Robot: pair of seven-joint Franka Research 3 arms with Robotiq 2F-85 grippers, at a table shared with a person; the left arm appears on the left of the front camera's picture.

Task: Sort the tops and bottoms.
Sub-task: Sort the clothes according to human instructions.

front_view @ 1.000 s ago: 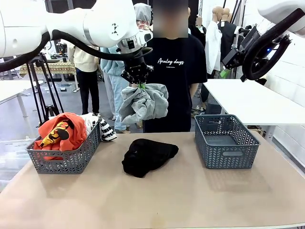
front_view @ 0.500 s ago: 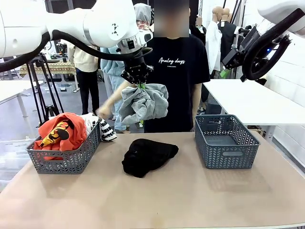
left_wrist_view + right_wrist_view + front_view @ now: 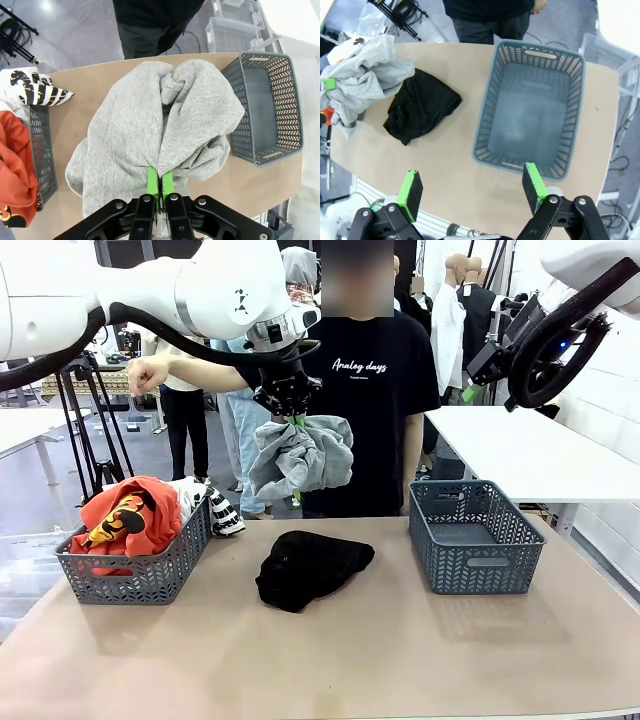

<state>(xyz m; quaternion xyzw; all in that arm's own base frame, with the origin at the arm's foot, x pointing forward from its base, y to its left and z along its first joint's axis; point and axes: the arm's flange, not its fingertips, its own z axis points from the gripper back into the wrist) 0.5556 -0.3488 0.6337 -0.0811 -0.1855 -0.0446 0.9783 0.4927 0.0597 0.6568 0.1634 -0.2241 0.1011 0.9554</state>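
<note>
While the left hand (image 3: 160,176) is hanging high above the desk (image 3: 350,660), its green pads are clenching a pinched fold of the light grey shirt (image 3: 150,120). The shirt is dangling from that grip as a loose bundle, clear of the desk surface and between the two baskets as the front view shows it.

Directly beneath the bundle, the black garment (image 3: 310,568) is lying crumpled on the desk, touching neither basket.

On the robot's left, the left basket (image 3: 140,580) is holding the orange shirt (image 3: 125,515), which is bulging above the rim with its yellow-black graphic facing forward. The white shirt (image 3: 215,505) with black print is lying next to it and appears to be spilling over the basket's end nearest the black garment, though the fold is hard to trace.

The right hand (image 3: 473,189) is hovering released, its fingers standing wide apart, high over the robot's right side of the desk. Below it, the right basket (image 3: 475,575) is standing on the desk, well apart from the black garment.

At the far edge, a person (image 3: 375,390) is standing behind the hanging shirt and is stretching one arm out toward the robot's left, the person's fist (image 3: 148,373) closed at shoulder height.
</note>
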